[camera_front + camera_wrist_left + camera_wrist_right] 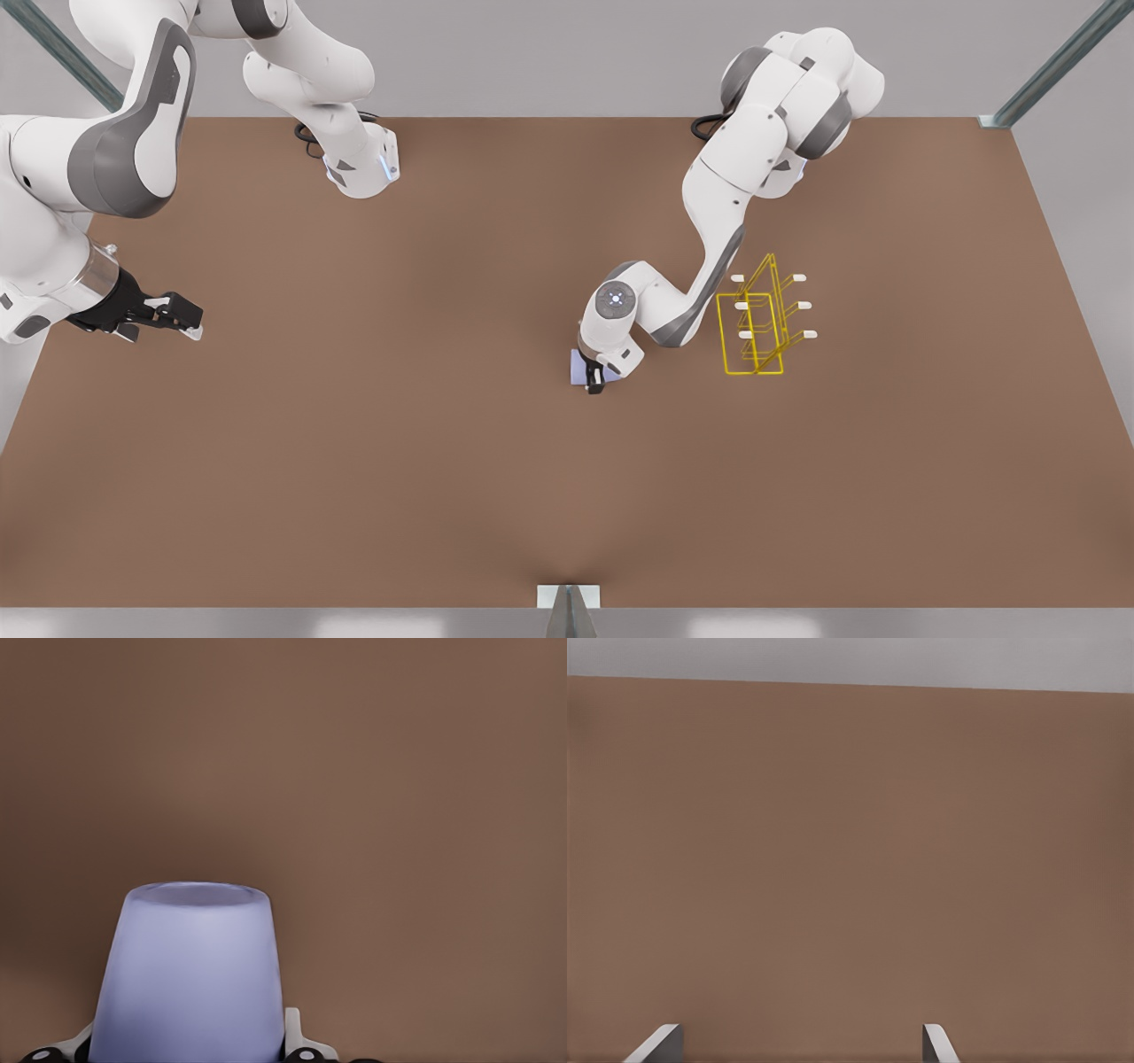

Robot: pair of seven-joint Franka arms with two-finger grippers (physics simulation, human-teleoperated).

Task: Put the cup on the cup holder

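Note:
The lavender-blue cup [579, 366] is near the middle of the brown table [443, 461], a little to the front view's left of the yellow wire cup holder [756, 330]. My left gripper [594, 379] comes down on it from above. In the left wrist view the cup [186, 974] sits between the two fingers [297, 1036], which press against its wide end on both sides, its narrow end pointing away. My right gripper [188, 321] waits at the front view's far left, open and empty, with its fingertips [935, 1041] spread wide.
The cup holder stands upright with white-tipped pegs [800, 306] pointing to the front view's left and right. The left arm's elbow [700, 292] hangs close beside the holder. A metal bracket [568, 598] sits at the table's front edge.

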